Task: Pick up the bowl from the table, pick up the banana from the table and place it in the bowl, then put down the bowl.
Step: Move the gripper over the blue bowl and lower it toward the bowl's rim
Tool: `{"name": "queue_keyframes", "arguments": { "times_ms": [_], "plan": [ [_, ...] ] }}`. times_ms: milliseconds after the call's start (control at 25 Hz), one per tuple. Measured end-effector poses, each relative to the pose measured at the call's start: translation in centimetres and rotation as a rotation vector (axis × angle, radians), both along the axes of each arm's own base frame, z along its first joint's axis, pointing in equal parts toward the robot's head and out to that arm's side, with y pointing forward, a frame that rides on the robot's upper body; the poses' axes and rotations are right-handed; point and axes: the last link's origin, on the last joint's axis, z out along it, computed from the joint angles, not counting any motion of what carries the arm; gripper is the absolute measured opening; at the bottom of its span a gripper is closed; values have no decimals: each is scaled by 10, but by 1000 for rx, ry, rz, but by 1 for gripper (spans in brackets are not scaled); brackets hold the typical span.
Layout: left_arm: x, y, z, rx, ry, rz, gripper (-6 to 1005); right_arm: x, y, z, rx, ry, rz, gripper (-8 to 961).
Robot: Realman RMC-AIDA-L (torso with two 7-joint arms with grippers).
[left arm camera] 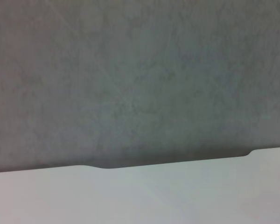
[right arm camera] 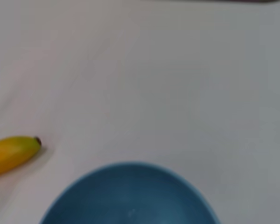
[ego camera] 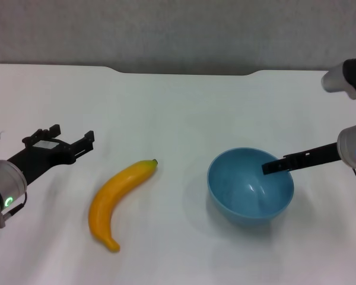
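Note:
The light-blue bowl point(ego camera: 251, 185) stands on the white table point(ego camera: 178, 107) right of centre. The yellow banana point(ego camera: 117, 199) lies to its left, stem tip toward the bowl. From the right, my right gripper point(ego camera: 274, 166) reaches over the bowl's right rim, its black tip above the inside. At the table's left, well clear of the banana, my left gripper point(ego camera: 74, 135) hovers open and empty. The right wrist view holds the bowl point(right arm camera: 130, 196) up close and the banana's stem end point(right arm camera: 11, 151).
The far table edge has a shallow notch point(ego camera: 187, 72), with a grey wall behind it. The left wrist view shows only that wall and the table's far edge point(left arm camera: 177, 196). Bare white tabletop lies around both objects.

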Motion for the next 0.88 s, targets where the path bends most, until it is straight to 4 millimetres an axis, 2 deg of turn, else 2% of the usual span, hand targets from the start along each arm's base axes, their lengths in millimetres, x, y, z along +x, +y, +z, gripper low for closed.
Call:
{"name": "queue_keyframes", "arguments": {
  "times_ms": [320,880],
  "plan": [
    [0,1,-1,-1,0,0,878,5,1,-14,-31,-17,-27,865],
    [2,2,3,10,4,-7,879,23,-2,-24,-11,-42,-54,849]
  ]
}}
